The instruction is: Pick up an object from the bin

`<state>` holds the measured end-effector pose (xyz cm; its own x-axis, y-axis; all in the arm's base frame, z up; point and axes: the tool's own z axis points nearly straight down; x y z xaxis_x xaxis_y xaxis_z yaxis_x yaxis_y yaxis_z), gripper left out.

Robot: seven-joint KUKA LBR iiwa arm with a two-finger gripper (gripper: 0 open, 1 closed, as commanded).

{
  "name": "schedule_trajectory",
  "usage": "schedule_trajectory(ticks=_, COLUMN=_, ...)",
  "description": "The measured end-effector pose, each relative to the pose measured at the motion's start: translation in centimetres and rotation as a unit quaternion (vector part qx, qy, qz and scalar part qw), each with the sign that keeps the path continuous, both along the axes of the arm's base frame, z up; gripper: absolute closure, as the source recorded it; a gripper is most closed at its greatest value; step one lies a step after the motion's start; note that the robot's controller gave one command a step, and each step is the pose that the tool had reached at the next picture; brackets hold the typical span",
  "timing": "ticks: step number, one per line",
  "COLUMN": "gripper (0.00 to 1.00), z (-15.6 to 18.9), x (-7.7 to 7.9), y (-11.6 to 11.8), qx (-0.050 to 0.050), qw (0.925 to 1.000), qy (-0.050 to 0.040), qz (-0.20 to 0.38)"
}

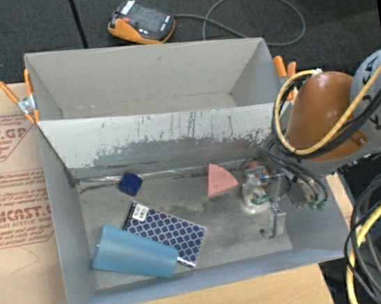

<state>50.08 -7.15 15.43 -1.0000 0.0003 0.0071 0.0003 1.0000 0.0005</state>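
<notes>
Four loose things are counted in the grey metal bin (65,221), one of each kind. Nearest the lower wall, one light-blue cup (133,253) is laid on its side, its long axis running from upper left to lower right. One navy packet with a white lattice print (171,232) is tucked against it. To the right, the gripper (274,224) is lowered over bare, scuffed floor; whether it is released or clenched cannot be told. Just left of it, one pink wedge (220,179) is seen, its tip directed at the far wall. Farther left, one small blue block (130,183) is set. Beyond the bin, an orange-and-black device (140,22) is left on dark carpet.
</notes>
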Motion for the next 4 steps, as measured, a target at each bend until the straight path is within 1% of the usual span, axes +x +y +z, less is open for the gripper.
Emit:
schedule_trajectory(ticks=1, gripper=0.0, z=0.4, x=0.2, y=0.0, qx=0.0, qw=1.0, qy=-0.0039, qz=0.0)
schedule_trajectory(ticks=2, gripper=0.0, z=0.0, x=2.6, y=-3.1, qx=0.001, qw=0.9993, qy=-0.0027, qz=0.036)
schedule_trajectory(ticks=3, gripper=0.0, z=-0.2, x=3.8, y=-6.1, qx=-0.001, qw=0.9999, qy=-0.0045, qz=0.009)
schedule_trajectory(ticks=4, gripper=0.0, z=-2.8, x=4.2, y=-5.1, qx=0.0, qw=1.0, qy=-0.0038, qz=0.009)
